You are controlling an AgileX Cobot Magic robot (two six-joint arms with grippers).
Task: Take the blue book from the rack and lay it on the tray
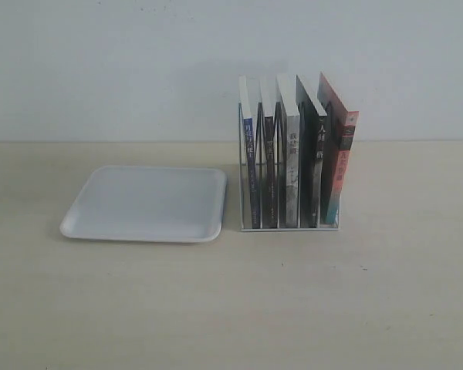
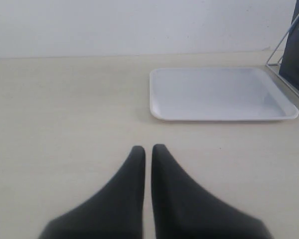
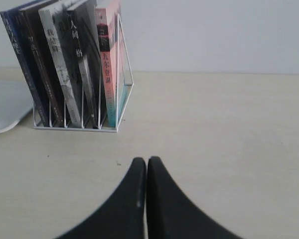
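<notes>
We judge the task not yet begun: the blue book (image 1: 250, 166) stands upright in the rack (image 1: 289, 227), at the end nearest the tray (image 1: 139, 234). Our left gripper (image 2: 148, 149) and right gripper (image 3: 146, 161) hover with jaws together. Next, one must open and reach for the book.

Left pincer (image 2: 148, 149) closed over pale counter (image 2: 65, 109), white tray (image 2: 222, 115) ahead, wire rack (image 2: 284, 42) and blue book (image 2: 296, 47) at edge.
</notes>
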